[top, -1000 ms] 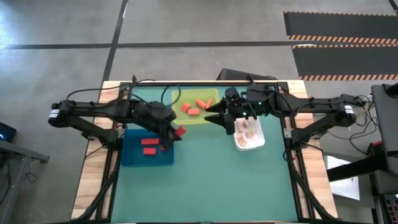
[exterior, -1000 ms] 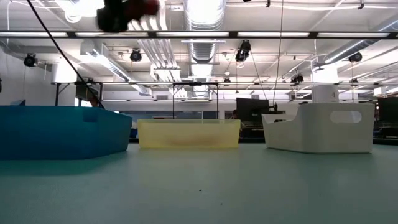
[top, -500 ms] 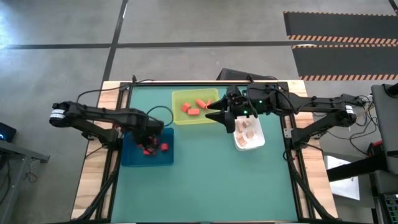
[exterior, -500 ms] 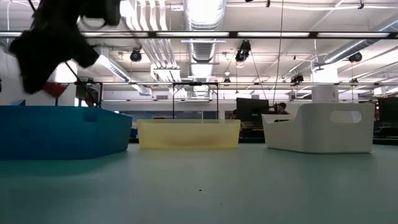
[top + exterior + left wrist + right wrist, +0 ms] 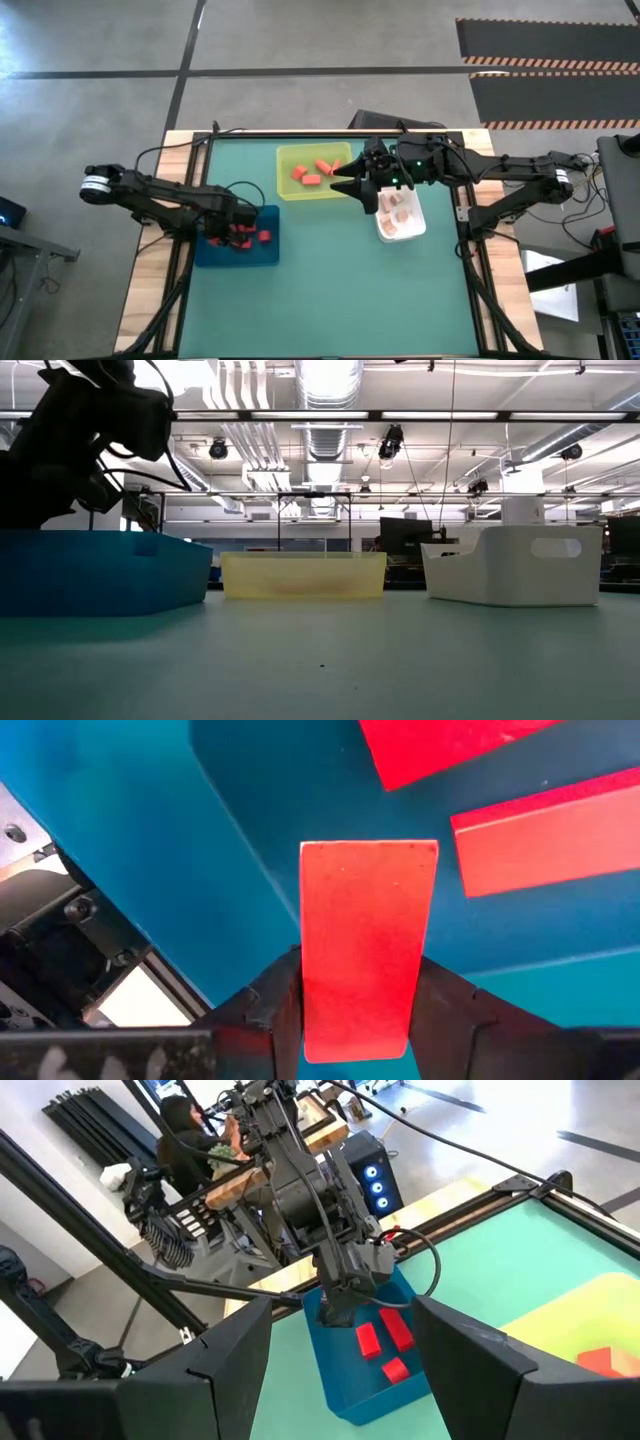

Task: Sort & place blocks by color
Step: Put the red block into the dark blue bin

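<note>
Release next, judging by the pose: left tool (image 5: 355, 1010) down inside blue tray (image 5: 205, 255), clamped on red block (image 5: 366, 945) beside two other reds. Best opened low, over bare tray floor, then lifted straight. Right tool (image 5: 355, 190) parked spread between yellow-green and white trays.

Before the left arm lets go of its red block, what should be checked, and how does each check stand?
1. Left gripper holds the red wooden block between both fingers: ok.
2. Gripper is over the blue plastic tray: ok.
3. Tray holds only red blocks: ok.
4. Block is low enough to release without bouncing: cannot tell.
5. Right gripper waits clear, beside the yellow-green tray and white tray: ok.
6. Green table mat is free of stray blocks: ok.
</note>
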Robot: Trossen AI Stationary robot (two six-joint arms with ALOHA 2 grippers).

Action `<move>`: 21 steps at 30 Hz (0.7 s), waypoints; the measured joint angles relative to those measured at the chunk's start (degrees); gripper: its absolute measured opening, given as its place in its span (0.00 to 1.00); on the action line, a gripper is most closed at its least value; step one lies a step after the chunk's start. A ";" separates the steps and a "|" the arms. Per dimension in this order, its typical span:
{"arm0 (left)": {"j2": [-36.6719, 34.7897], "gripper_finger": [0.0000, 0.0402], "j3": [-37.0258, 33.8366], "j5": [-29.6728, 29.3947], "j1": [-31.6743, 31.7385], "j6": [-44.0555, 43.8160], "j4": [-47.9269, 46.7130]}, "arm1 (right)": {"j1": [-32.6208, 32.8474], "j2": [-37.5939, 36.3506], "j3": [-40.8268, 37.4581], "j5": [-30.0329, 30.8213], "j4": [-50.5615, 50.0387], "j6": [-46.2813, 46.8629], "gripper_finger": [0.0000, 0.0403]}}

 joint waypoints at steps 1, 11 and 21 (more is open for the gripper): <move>-0.03 0.31 -0.05 -0.24 0.00 -0.19 0.06 | 0.00 0.00 0.00 0.03 0.01 0.00 0.57; 0.44 0.35 -0.03 -0.49 0.00 -0.22 0.15 | 0.00 0.00 0.00 0.02 0.00 0.00 0.56; 0.41 0.36 0.76 -0.54 0.00 0.32 0.15 | 0.01 0.02 0.00 0.01 -0.13 -0.46 0.56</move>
